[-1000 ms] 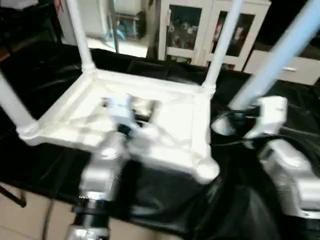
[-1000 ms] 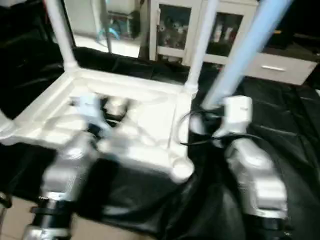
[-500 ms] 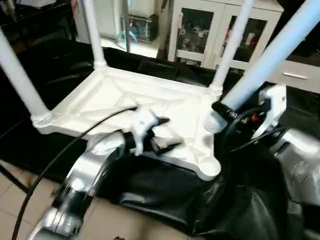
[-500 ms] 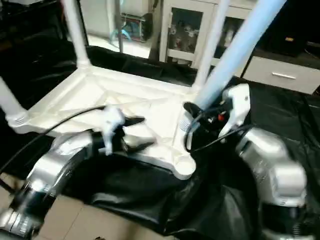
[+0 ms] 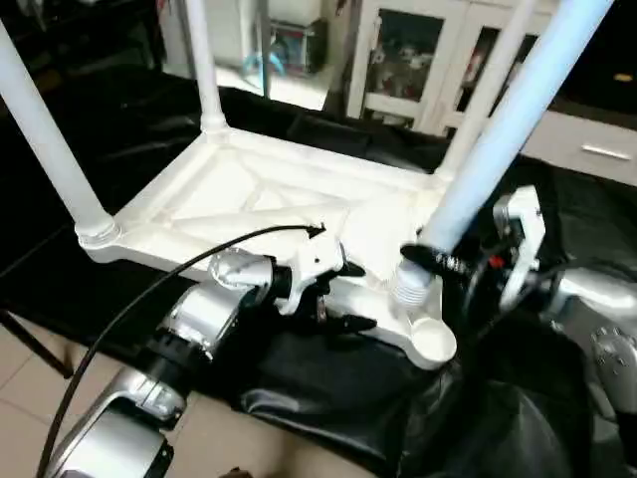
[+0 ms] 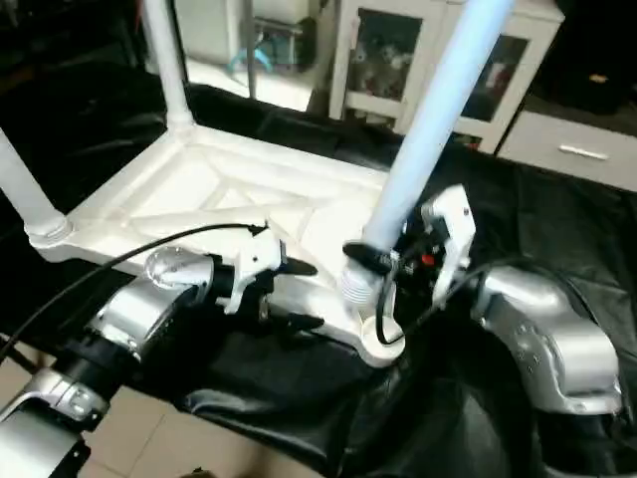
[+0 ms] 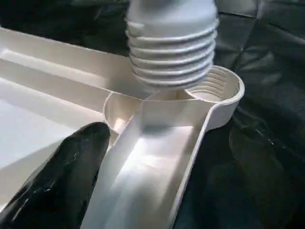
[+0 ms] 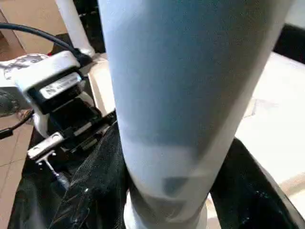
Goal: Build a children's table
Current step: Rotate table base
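Tabletop (image 5: 269,194) lies upside down on black sheeting (image 5: 328,383), ribs up. Three legs already stand in its sockets: two at the far corners, one at the near left corner.

Fourth leg (image 5: 498,129) held by the right gripper (image 5: 430,261), black fingers clamped around the tube just above its ribbed end. Empty socket (image 5: 432,339) is the tabletop's near right corner.

Key relation: ribbed end (image 7: 170,47) hangs just above the socket, apart from it, and offset toward the tabletop's middle, overlapping the socket's inner rim (left wrist view shows this best). Leg's long axis is tilted, top leaning away from the tabletop to the right, so it does not line up with the socket's bore.

Left gripper (image 5: 343,297) sits at the tabletop's near edge, just left of the socket, fingers spread wide, holding nothing.

Judgement: next move needs the leg stood upright and shifted outward over the socket before pressing down.
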